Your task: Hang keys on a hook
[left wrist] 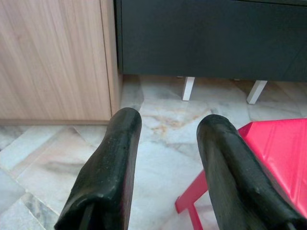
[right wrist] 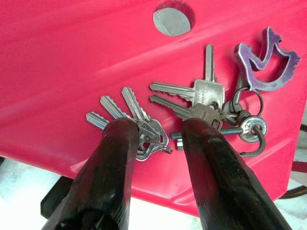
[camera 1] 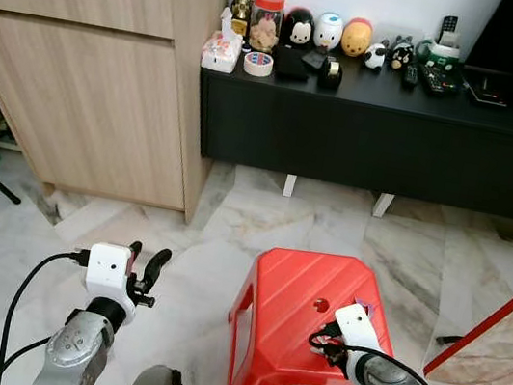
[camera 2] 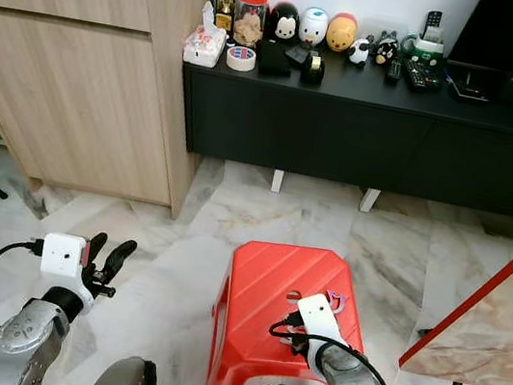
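Low, right pincer (right wrist: 153, 132) astride keys (right wrist: 192, 112)

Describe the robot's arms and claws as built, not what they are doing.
Both arms are silver metal with black cables looping alongside. Each wrist carries a small white box camera. The left claw and right claw each have two long, rounded, matte black fingers.

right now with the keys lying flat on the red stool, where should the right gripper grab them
Grip the keys at the middle cluster where the rings join, coming straight down from above. They lie fanned flat on the red stool, so the blades offer no edge; the bunched rings stand thicker. The right gripper hangs open, fingers straddling the key heads left of that cluster.
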